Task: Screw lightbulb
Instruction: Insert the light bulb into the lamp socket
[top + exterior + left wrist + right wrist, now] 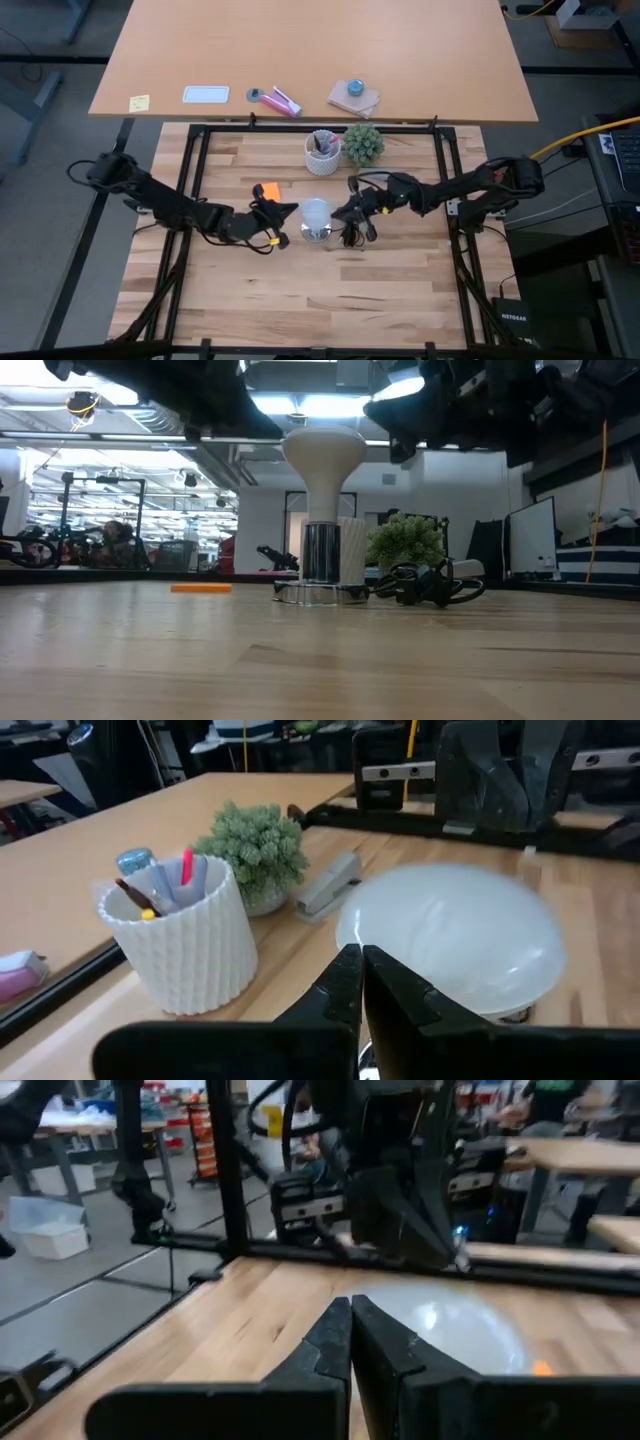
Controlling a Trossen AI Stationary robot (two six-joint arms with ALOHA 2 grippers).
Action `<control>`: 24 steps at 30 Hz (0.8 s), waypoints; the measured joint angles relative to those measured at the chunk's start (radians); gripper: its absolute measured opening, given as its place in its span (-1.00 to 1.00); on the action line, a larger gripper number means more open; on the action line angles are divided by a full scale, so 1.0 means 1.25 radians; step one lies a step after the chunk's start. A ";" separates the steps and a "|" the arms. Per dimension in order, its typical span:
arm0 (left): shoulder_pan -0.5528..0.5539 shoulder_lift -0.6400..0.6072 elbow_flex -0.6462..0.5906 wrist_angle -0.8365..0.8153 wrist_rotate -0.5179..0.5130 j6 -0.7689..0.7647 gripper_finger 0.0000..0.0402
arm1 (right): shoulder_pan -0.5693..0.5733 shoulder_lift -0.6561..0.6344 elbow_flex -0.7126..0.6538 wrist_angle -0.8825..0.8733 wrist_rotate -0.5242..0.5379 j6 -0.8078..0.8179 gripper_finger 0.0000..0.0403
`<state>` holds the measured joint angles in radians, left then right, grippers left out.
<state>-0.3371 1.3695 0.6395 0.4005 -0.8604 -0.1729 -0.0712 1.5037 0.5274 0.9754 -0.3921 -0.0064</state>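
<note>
A frosted white lightbulb stands upright near the middle of the wooden table, its silver screw base seated in a shiny round metal socket that rests on the tabletop. The left gripper sits just beside the bulb on one side, its two dark fingers pressed together and holding nothing; seen from its wrist, the bulb's dome lies directly ahead of the closed tips, near them but not gripped. The right gripper faces it from the opposite side of the bulb, its fingers likewise pinched shut on nothing, with the pale dome just beyond them. The bulb therefore stands between the two closed grippers, and neither can be seen touching it. In the level view both arms hang dark above the bulb, apart from its dome. A coil of black cord lies on the table below the right gripper, beside the socket. A small flat orange piece lies on the table just beyond the left gripper. Farther beyond both grippers, toward the back of the table, a white ribbed cup holding pens stands beside a small green potted plant, with a small grey bar lying near the plant.
</note>
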 joint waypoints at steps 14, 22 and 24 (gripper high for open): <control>-0.074 -0.007 0.000 0.051 0.095 -0.038 -0.97 | -0.001 -0.036 0.000 -0.081 0.306 -0.046 -0.94; -0.071 0.066 0.000 0.071 0.094 -0.082 -0.97 | -0.001 -0.036 0.000 -0.117 0.255 -0.043 -0.94; -0.067 0.073 0.000 0.086 0.095 -0.078 -0.97 | -0.001 -0.036 0.000 -0.120 0.238 -0.043 -0.94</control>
<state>-0.4208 1.4601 0.6395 0.5083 -0.7412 -0.2702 -0.0723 1.4586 0.5278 0.8259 -0.0940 -0.0595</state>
